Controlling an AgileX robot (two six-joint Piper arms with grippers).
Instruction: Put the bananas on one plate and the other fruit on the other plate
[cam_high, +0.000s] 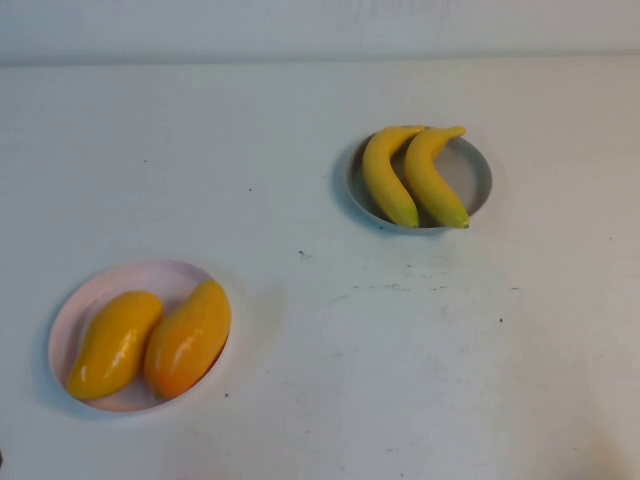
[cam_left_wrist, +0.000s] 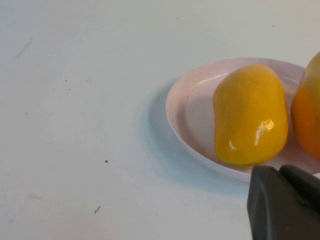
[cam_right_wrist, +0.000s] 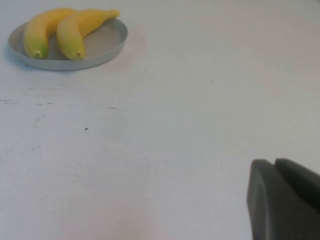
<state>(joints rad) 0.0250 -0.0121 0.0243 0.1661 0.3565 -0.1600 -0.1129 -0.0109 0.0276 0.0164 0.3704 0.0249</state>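
Two yellow bananas (cam_high: 388, 175) (cam_high: 432, 175) lie side by side on the grey-blue plate (cam_high: 478, 165) at the far right. A yellow mango (cam_high: 115, 343) and an orange-blushed mango (cam_high: 188, 338) lie on the pale pink plate (cam_high: 120, 280) at the near left. Neither gripper shows in the high view. In the left wrist view, my left gripper (cam_left_wrist: 280, 172) is shut and empty, just short of the pink plate (cam_left_wrist: 192, 115) and the yellow mango (cam_left_wrist: 250, 115). In the right wrist view, my right gripper (cam_right_wrist: 275, 165) is shut and empty, well away from the bananas (cam_right_wrist: 42, 30) and the grey-blue plate (cam_right_wrist: 107, 42).
The white table (cam_high: 330, 330) carries faint scuff marks and small dark specks between the two plates. Its back edge meets a pale wall (cam_high: 320, 30) at the far side.
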